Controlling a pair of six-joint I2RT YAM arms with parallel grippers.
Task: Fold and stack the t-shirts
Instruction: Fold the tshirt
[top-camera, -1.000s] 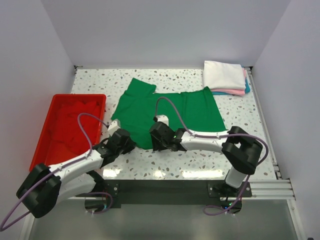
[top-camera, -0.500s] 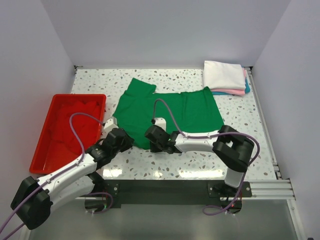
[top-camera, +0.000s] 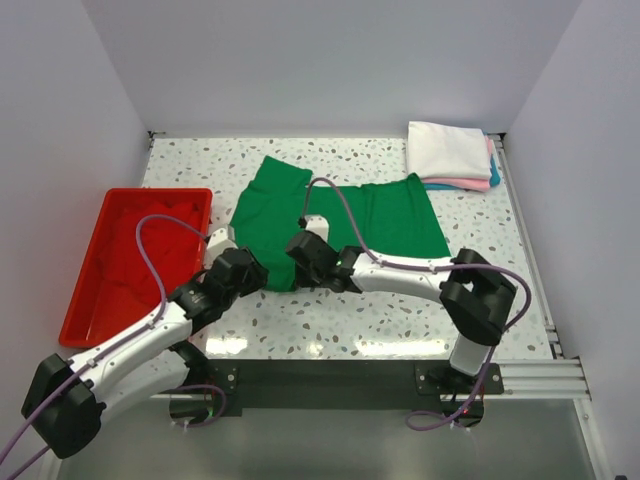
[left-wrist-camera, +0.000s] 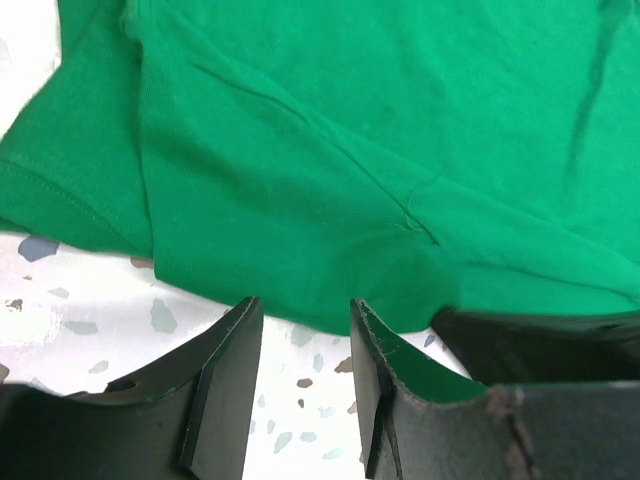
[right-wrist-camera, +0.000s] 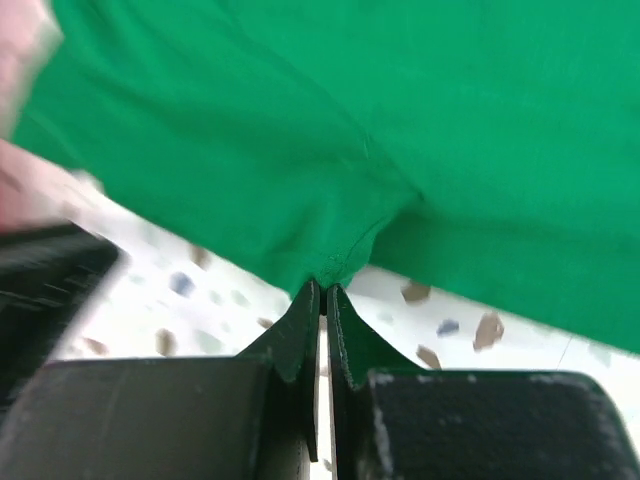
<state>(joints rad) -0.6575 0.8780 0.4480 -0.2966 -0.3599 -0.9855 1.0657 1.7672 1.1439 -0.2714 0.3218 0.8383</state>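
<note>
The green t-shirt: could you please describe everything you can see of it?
The green t-shirt is plain, bright green soft cloth, spread mostly flat on the speckled table, one short sleeve pointing to the far side. Light creases run near its near-left edge, where a stitched hem shows. The right claw is shut, pinching that edge into a small pucker. The left claw is open at the same edge, not yet closed on it.
</note>
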